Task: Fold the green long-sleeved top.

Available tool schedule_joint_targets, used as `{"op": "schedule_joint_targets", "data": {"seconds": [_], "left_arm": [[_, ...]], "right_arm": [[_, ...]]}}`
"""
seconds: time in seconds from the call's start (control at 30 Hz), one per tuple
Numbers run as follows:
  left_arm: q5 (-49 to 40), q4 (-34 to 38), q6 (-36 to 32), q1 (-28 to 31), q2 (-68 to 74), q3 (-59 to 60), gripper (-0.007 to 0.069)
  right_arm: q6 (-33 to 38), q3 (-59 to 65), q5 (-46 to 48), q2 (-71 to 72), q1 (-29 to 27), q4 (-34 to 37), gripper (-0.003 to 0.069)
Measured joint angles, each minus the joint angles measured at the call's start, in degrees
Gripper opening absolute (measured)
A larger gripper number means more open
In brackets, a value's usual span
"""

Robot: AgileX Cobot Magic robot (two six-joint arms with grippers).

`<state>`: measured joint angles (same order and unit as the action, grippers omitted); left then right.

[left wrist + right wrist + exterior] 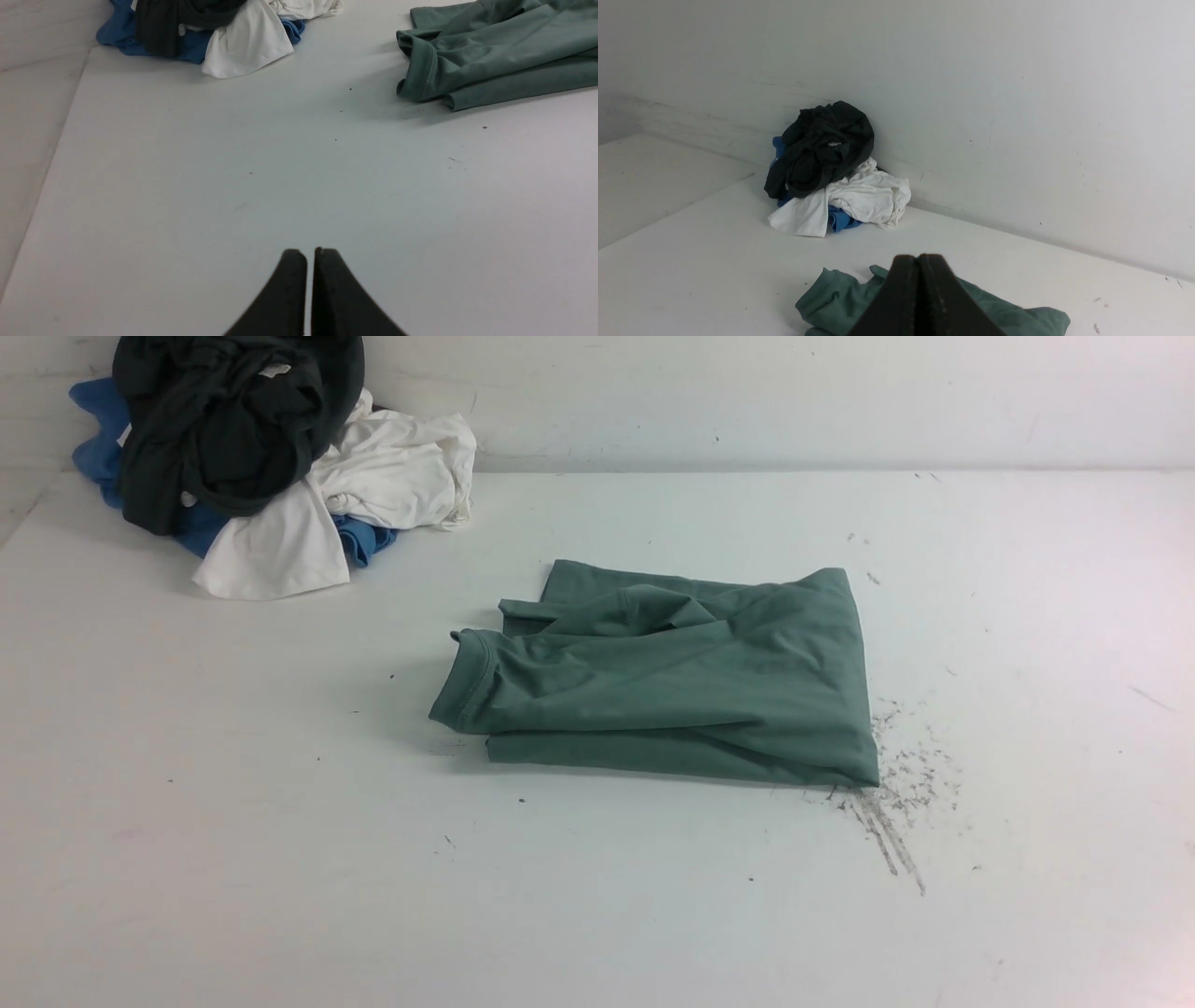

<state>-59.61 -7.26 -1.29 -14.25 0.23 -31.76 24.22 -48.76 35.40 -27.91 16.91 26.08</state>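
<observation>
I'm looking at a white bench [187,859] that runs back to a plain white wall [794,392]. Its surface is scuffed, with a patch of dark streaks and specks [896,803] just off the near right corner of the green long-sleeved top [672,681]. That top is the only green garment I count, and it lies folded into a rough rectangle around the middle of the bench, one ribbed edge facing the left side.

In the far left corner sits one heap of three other garments: a dark garment [224,420] on top, a white garment [373,495] beneath it and a blue garment [98,439] poking out below.

Both tools are clear of the cloth (neither shows in the front view). My left tool [310,254] has its jaws pressed together over bare bench, holding nothing. My right tool [919,261] is likewise closed and empty, high up on the near side of the top.
</observation>
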Motion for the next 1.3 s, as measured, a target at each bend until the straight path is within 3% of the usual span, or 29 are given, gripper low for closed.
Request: {"op": "schedule_joint_targets", "data": {"seconds": [0.53, 0.73, 0.87, 0.9, 0.93, 1.0, 1.13, 1.3], "left_arm": [[0.0, 0.0, -0.1, 0.0, 0.0, 0.0, 0.0006], [0.0, 0.0, -0.1, 0.0, 0.0, 0.0, 0.0006], [0.0, 0.0, -0.1, 0.0, 0.0, 0.0, 0.0006], [0.0, 0.0, -0.1, 0.0, 0.0, 0.0, 0.0006], [0.0, 0.0, -0.1, 0.0, 0.0, 0.0, 0.0006], [0.0, 0.0, -0.1, 0.0, 0.0, 0.0, 0.0006], [0.0, 0.0, -0.1, 0.0, 0.0, 0.0, 0.0006], [0.0, 0.0, -0.1, 0.0, -0.1, 0.0, 0.0006]], "right_arm": [[0.0, 0.2, 6.3, 0.0, 0.0, 0.0, -0.0015], [-1.4, 10.6, -4.2, 4.7, -2.3, -2.6, -0.0015], [-7.4, 22.0, -16.2, 9.5, -7.0, -6.5, -0.0015], [-11.8, 30.2, -21.6, 13.1, -10.0, -10.9, -0.0015], [-12.4, 30.2, -22.1, 13.1, -10.4, -10.9, -0.0015], [-20.4, 40.0, -25.8, 18.8, -14.0, -19.4, -0.0015], [-31.7, 47.9, -23.4, 25.8, -17.0, -28.6, -0.0015], [-37.8, 50.3, -16.2, 28.4, -18.3, -31.5, -0.0015]]}}
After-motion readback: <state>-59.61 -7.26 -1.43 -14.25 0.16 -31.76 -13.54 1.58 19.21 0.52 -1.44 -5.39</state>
